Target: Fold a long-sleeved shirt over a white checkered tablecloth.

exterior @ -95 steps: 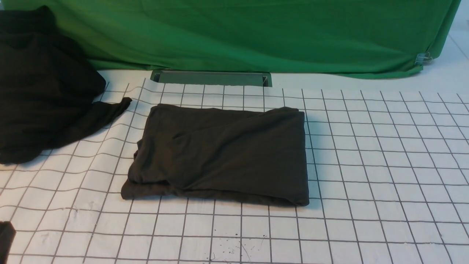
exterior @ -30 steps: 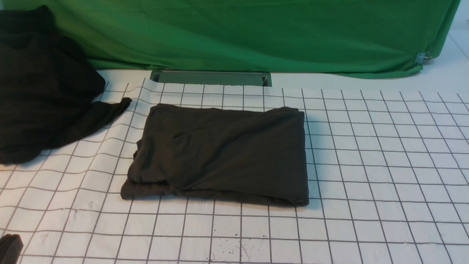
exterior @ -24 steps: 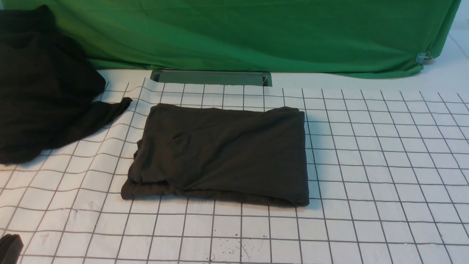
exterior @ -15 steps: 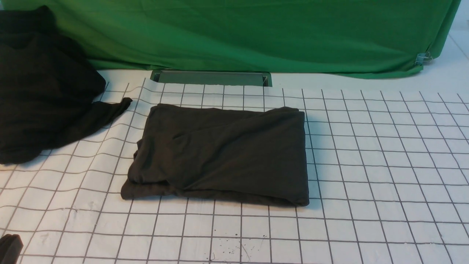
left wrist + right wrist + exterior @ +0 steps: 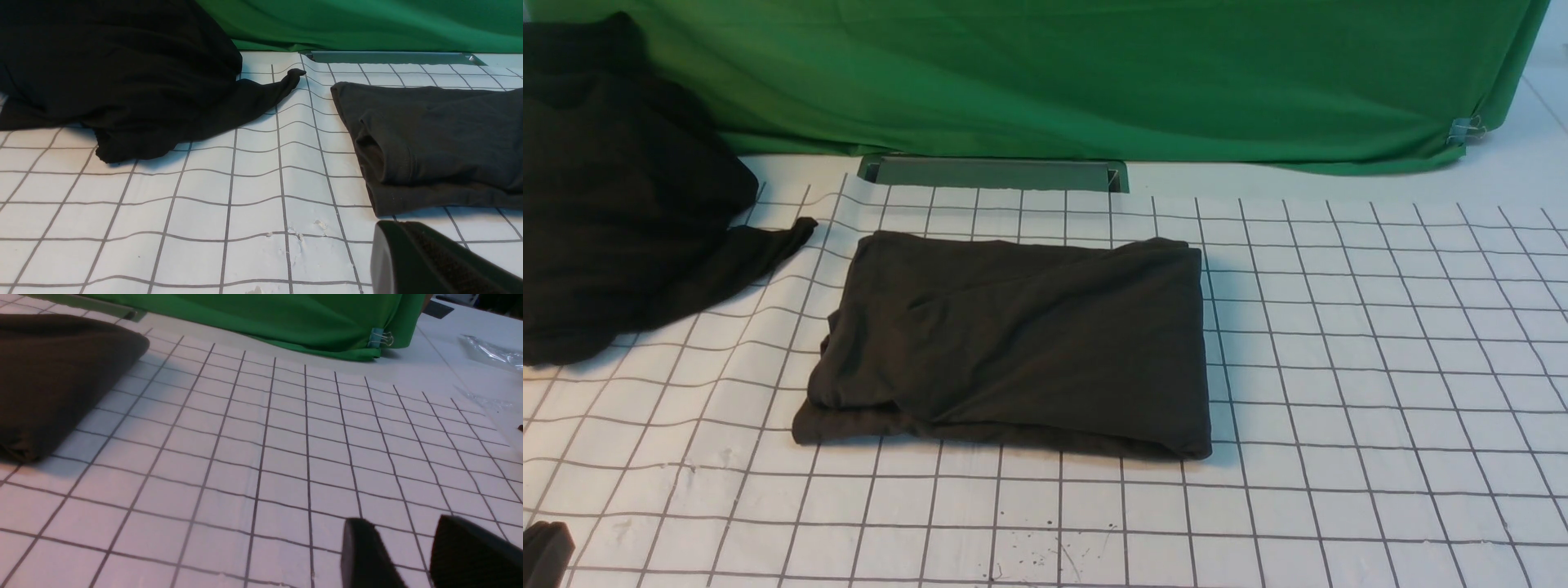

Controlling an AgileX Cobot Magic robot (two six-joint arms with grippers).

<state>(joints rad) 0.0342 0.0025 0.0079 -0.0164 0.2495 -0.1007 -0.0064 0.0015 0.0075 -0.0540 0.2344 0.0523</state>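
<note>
Jaws: left gripper [image 5: 408, 253] closed & empty, right gripper [image 5: 402, 555] parted, empty.

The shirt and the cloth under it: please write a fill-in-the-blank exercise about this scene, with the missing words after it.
1. The shirt lies ____ into a rectangle.
2. It rests on the tablecloth, which is white with dark ____ lines.
3. The backdrop behind is ____.
4. The black garment lies to the shirt's ____.

Missing words: folded; grid; green; left
</note>
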